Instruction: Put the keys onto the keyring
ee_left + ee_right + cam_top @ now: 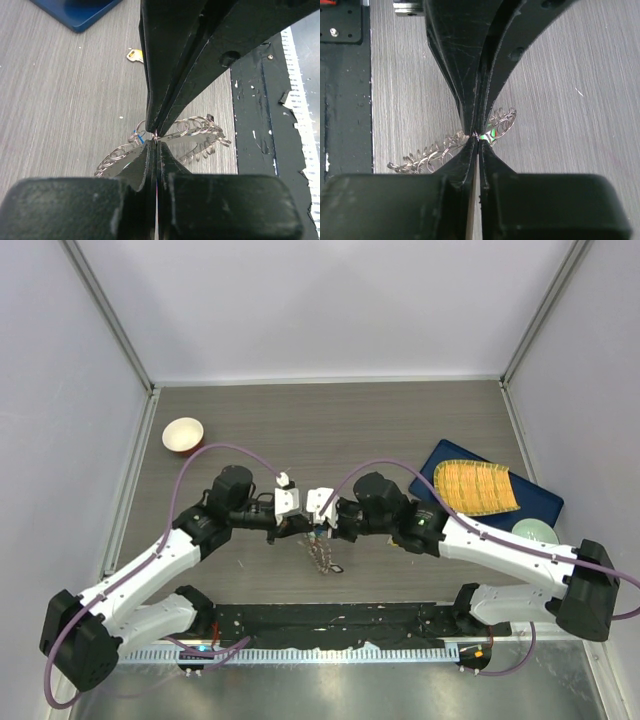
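Note:
My left gripper (pixel 300 524) and right gripper (pixel 322 524) meet tip to tip over the middle of the table, both shut. The keyring (pixel 322 558), a grey metal disc rimmed with small wire loops, hangs just under the tips. In the left wrist view the left gripper (pixel 156 141) pinches a thin loop on the keyring (pixel 200 135), with a blue tag (pixel 137 136) beside it. The right gripper (pixel 478 140) pinches the same spot on the keyring (pixel 427 155), beside a green tag (pixel 492 132). A yellow-tagged key (pixel 134 55) lies on the table.
A red-and-white bowl (pixel 183 434) stands at the back left. A blue tray (pixel 540 505) carrying a yellow woven mat (pixel 480 487) sits at the right, with a pale green dish (pixel 535 532) by it. A black strip (pixel 330 620) runs along the near edge.

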`<state>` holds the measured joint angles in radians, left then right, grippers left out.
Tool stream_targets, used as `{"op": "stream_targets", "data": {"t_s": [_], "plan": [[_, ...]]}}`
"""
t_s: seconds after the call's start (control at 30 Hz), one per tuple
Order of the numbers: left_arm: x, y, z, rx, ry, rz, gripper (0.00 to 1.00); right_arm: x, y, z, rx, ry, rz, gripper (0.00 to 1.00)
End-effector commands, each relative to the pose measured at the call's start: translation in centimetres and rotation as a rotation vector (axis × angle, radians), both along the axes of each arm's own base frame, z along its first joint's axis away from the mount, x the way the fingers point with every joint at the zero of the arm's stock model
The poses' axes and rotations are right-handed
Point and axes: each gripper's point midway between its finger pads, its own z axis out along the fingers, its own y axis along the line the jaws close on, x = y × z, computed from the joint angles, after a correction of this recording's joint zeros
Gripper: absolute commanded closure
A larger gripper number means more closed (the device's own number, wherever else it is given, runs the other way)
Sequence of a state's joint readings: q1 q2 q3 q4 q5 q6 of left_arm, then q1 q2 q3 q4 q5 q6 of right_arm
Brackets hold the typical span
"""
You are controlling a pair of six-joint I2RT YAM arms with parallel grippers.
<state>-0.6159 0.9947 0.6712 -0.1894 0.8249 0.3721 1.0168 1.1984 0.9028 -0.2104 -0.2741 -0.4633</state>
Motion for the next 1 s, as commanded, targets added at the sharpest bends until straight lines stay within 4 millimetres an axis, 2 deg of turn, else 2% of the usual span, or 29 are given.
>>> {"op": "stream_targets", "data": {"t_s": [0.0,0.03,0.07,0.13,0.17,0.2,0.27,0.3,0.37,0.4,0.6,0.8,0.97], "plan": [[0.2,-0.9,3.1,-0.104,-0.096,0.013,1.00,1.0,0.3,5.9,0.226,-0.049,-0.099,0.86],[0.2,-0.8,3.3,-0.123,-0.081,0.035,1.00,1.7,-0.2,6.3,0.248,-0.057,-0.161,0.73],[0.5,-0.8,3.4,-0.151,-0.107,0.058,1.00,2.0,-0.3,7.2,0.292,-0.070,-0.172,0.69],[0.4,-0.5,4.4,-0.209,-0.108,0.099,1.00,1.7,-1.2,7.5,0.335,-0.064,-0.188,0.59],[0.6,-0.5,4.6,-0.246,-0.129,0.116,1.00,1.9,-1.3,8.3,0.376,-0.069,-0.192,0.57],[0.4,-0.3,5.3,-0.279,-0.146,0.127,1.00,1.8,-1.6,7.6,0.379,-0.056,-0.189,0.56],[0.3,-0.3,5.6,-0.324,-0.140,0.145,1.00,1.1,-1.7,8.2,0.432,-0.025,-0.147,0.56],[0.3,-0.2,5.8,-0.339,-0.143,0.146,1.00,1.4,-2.1,7.7,0.433,-0.013,-0.148,0.56],[0.1,-0.3,5.8,-0.360,-0.145,0.144,1.00,0.6,-2.1,8.0,0.467,0.014,-0.088,0.56],[0.0,-0.3,6.0,-0.370,-0.146,0.141,1.00,0.5,-2.3,7.2,0.463,0.029,-0.077,0.56],[-0.2,-0.2,6.5,-0.393,-0.176,0.127,1.00,-0.9,-2.2,5.9,0.460,0.062,0.023,0.61],[-0.6,-0.4,6.6,-0.387,-0.175,0.093,1.00,-1.1,-1.9,5.3,0.444,0.070,0.061,0.67],[-0.8,-0.7,6.9,-0.385,-0.172,0.070,1.00,-0.8,-1.7,4.8,0.437,0.075,0.060,0.68]]}}
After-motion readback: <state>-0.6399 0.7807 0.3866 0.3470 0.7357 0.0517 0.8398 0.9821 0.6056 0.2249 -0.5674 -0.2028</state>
